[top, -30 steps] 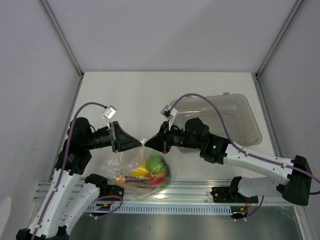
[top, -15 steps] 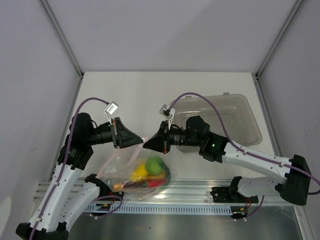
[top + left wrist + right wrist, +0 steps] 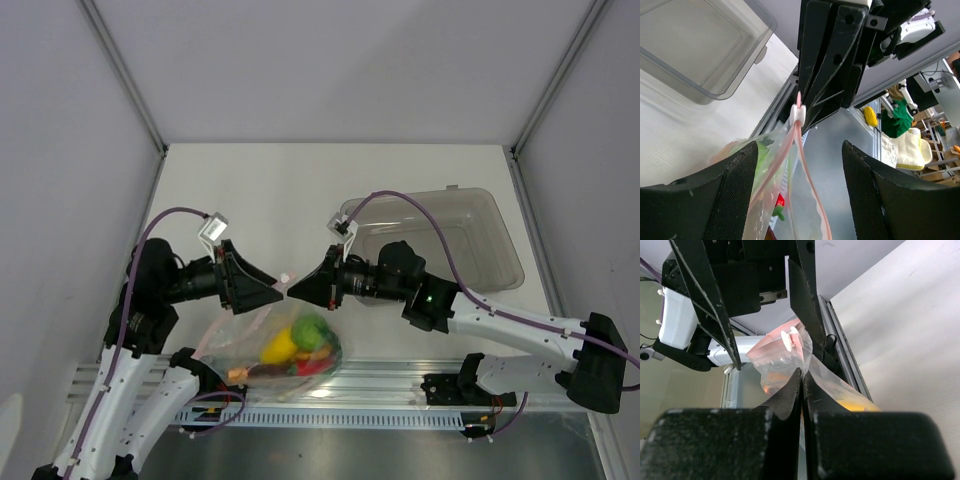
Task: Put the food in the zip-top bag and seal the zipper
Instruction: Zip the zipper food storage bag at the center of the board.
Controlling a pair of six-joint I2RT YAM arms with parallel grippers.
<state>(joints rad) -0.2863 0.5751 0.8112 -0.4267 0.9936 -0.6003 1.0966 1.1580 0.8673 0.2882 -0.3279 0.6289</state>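
The clear zip-top bag (image 3: 262,335) hangs by its top corner, pinched in my right gripper (image 3: 293,290), which is shut on the film just below the zipper (image 3: 802,375). Food lies in the bag's bottom: a yellow fruit (image 3: 278,347), a green round fruit (image 3: 310,330) and a red chili (image 3: 780,200). My left gripper (image 3: 272,292) faces the right one with its jaws open on either side of the bag's mouth (image 3: 799,145), touching nothing. The pinkish zipper (image 3: 790,150) runs down from a white slider (image 3: 798,114), and its two strips stand apart lower down.
A grey translucent rigid bin (image 3: 470,240) stands on the table behind the right arm, also seen in the left wrist view (image 3: 690,45). A metal rail (image 3: 400,385) runs along the near table edge under the hanging bag.
My left gripper has opened and let go of the bag's top, staying close beside it. The right gripper stays shut on the bag, which now hangs from it alone.
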